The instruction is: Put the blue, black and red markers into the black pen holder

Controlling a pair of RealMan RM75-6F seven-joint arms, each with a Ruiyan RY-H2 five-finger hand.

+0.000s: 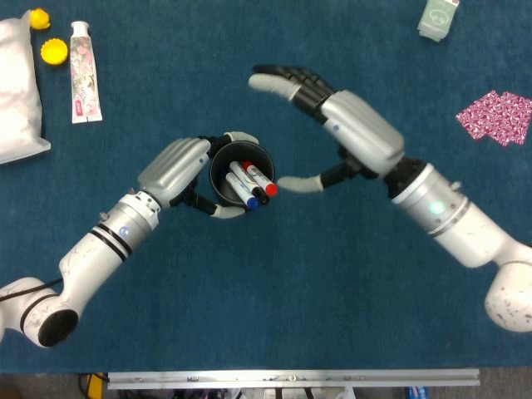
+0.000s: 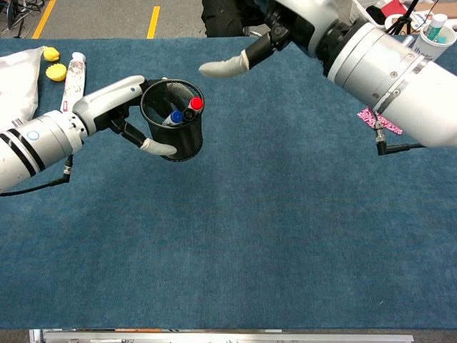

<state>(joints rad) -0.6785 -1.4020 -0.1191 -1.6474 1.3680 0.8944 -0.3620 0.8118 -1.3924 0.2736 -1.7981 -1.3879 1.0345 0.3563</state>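
Inside the black wire-mesh pen holder (image 1: 242,173), just left of centre in the head view, stand all three markers: the red-capped marker (image 1: 260,179), the blue-capped marker (image 1: 241,192) and the black-capped marker (image 1: 252,188), their white barrels leaning together with the caps toward the lower right of the rim. From the chest camera the same holder (image 2: 173,120) sits in the upper left part of the frame, slightly tilted, with the red cap (image 2: 196,103), the blue cap (image 2: 176,116) and the black cap (image 2: 188,113) showing just at its mouth.

The left hand (image 1: 177,169) grips the holder from the left side, its silver back turned up and a pale fingertip curled round the holder's lower wall; in the chest view that hand (image 2: 118,106) wraps the mesh, one finger pressed on its front.

The right hand (image 1: 332,125) hangs spread to the right of the holder, holding nothing: its dark fingers reach toward the upper middle of the frame, and its pale thumb points at the holder's rim, near it but apart.

On the blue cloth-covered desk (image 1: 266,316), a white flowered tube (image 1: 85,72), yellow caps (image 1: 53,51) and a white plastic bag (image 1: 17,91) lie at upper left. A pink patterned cloth (image 1: 497,117) lies at the right edge, and a pale green packet (image 1: 438,18) at upper right.
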